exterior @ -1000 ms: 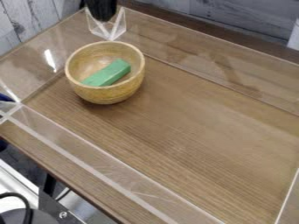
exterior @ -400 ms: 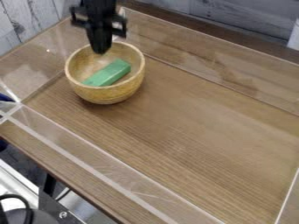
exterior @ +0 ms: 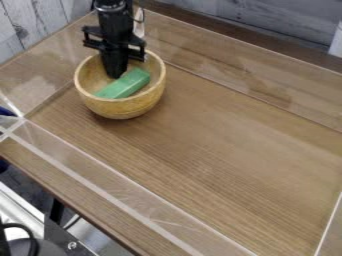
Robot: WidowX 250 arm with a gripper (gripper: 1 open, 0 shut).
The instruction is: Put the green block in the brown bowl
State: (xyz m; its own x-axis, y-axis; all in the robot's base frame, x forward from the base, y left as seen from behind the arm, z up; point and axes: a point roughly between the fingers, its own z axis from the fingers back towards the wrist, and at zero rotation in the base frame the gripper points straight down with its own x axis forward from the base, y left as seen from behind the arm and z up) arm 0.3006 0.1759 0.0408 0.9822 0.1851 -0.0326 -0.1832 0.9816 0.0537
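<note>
desk (exterior: 221, 150): wood-grained, bearing the bowl | brown bowl (exterior: 96, 104): upright near one edge | jaws (exterior: 116, 73): closed, reaching down into the bowl, contact with the block unclear | green block (exterior: 124, 84): inside the bowl, lying aslant

Table (exterior: 221, 165), brown wood-grain top, a clear border along its near-left edge. On it: one round light-brown wooden bowl (exterior: 120, 103), thick-rimmed, upright, standing toward the far-left corner, nearer the left edge than the right.
</note>
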